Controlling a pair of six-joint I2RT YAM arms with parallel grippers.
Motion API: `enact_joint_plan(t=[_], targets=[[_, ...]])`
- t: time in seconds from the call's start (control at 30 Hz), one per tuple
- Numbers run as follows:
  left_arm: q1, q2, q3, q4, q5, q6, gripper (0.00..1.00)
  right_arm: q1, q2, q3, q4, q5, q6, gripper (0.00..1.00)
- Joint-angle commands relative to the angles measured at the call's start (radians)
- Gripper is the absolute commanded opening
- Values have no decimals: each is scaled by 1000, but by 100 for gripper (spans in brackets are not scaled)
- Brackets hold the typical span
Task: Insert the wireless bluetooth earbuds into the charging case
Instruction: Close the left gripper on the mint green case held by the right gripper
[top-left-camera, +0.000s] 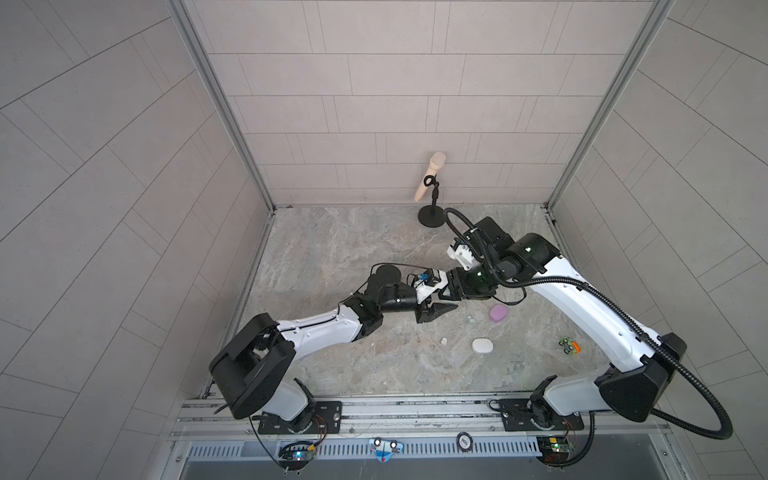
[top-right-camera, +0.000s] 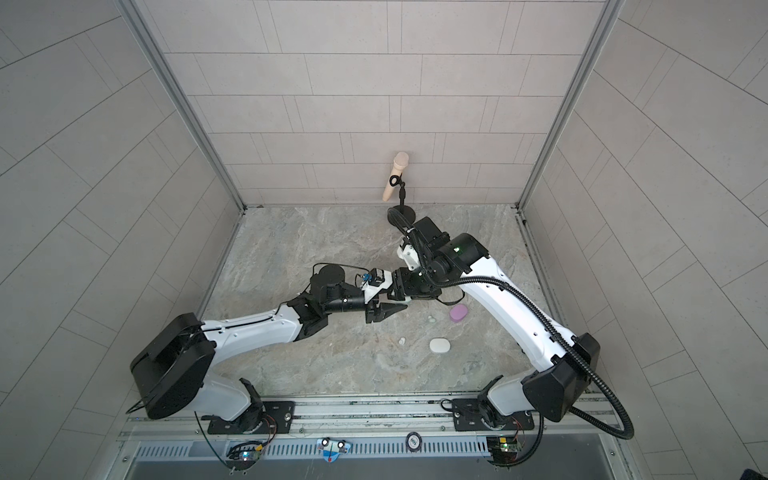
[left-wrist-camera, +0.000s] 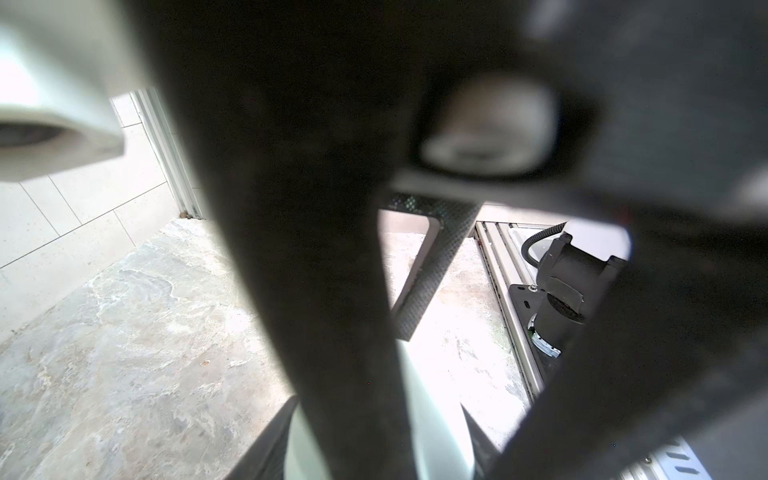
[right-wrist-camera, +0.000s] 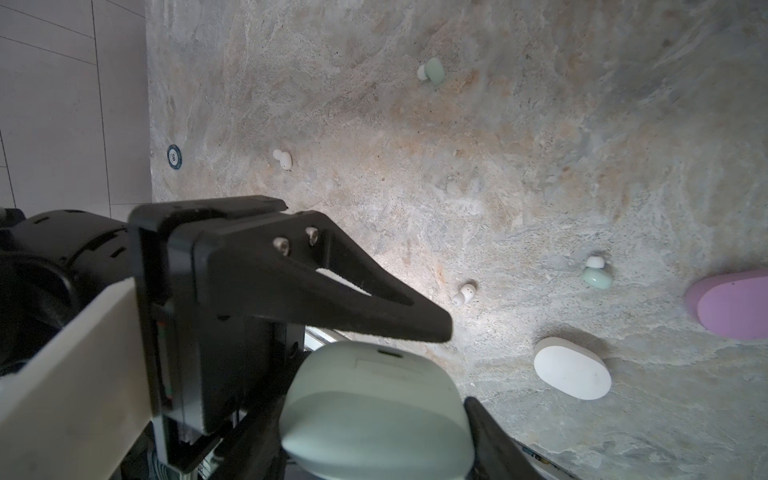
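Observation:
My right gripper (right-wrist-camera: 374, 430) is shut on a mint-green charging case (right-wrist-camera: 374, 399), holding it above the table. The left gripper (left-wrist-camera: 374, 432) meets it head-on, and the same case (left-wrist-camera: 436, 415) fills the gap between its fingers. In both top views the two grippers (top-left-camera: 446, 306) (top-left-camera: 444, 291) touch mid-table and hide the case. Loose earbuds lie on the stone top: two mint ones (right-wrist-camera: 432, 71) (right-wrist-camera: 597, 276) and two white ones (right-wrist-camera: 283, 159) (right-wrist-camera: 464, 293). No lilac earbud shows.
A lilac case (top-left-camera: 498, 312) and a white case (top-left-camera: 482, 345) lie shut to the right of the grippers. A green-and-orange toy (top-left-camera: 568, 345) sits further right. A microphone on a stand (top-left-camera: 430, 183) is by the back wall. A round disc (right-wrist-camera: 174, 157) lies near the table edge.

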Motion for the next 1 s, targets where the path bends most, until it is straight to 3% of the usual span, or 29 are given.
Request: enact_joint_plan(t=[0.0, 0.67, 0.97], targets=[[-3, 7, 21, 24, 17, -3, 54, 11, 0, 27, 11, -8, 4, 53], [-3, -4, 18, 13, 17, -4, 37, 12, -5, 32, 19, -10, 13, 53], [-2, -17, 16, -3, 13, 2, 29, 11, -14, 28, 32, -19, 27, 61]])
